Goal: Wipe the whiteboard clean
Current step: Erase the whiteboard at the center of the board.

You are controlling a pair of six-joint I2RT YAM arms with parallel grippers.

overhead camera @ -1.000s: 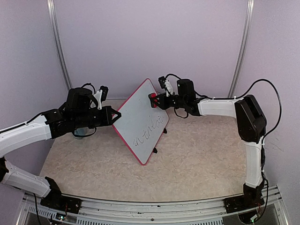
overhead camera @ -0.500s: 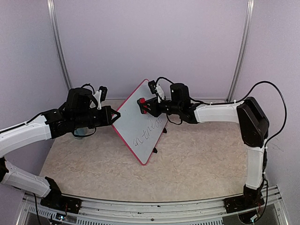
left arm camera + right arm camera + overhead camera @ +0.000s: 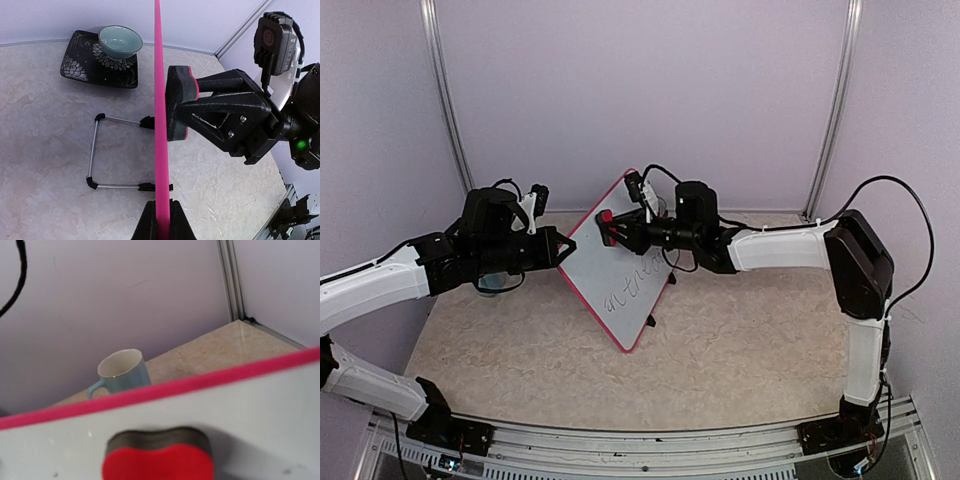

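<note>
- Wiping is the step in hand. The right jaws are closed narrowly on a red eraser [image 3: 604,222], and its dark felt face looks set against the white face of the whiteboard [image 3: 620,270], just under the top run of the pink frame.
- Left jaws are pinched fully shut on the board's pink edge, across from the right jaws, with the panel between the two.
- The whiteboard stands tilted on the desk [image 3: 750,340]. Its wire stand [image 3: 92,155] is on the side away from the right jaws.
- Dark handwriting [image 3: 638,280] lies below the right jaws, nearer the desk. It reads as untouched, so I judge the task barely begun.
- To do this step well, the felt should lie flat on the surface, not ride on one corner. The right jaws should carry it down and across the script in overlapping passes under even pressure.
- The left jaws have to brace against that push. Pressing too hard could swing the panel in their grip or skid its feet.
- A pale blue mug [image 3: 122,371] stands beyond the right jaws, past the board's top edge. A bowl [image 3: 120,41] on a dark plate [image 3: 80,70] sits on the stand's side. Both are well apart from the wiping path.
</note>
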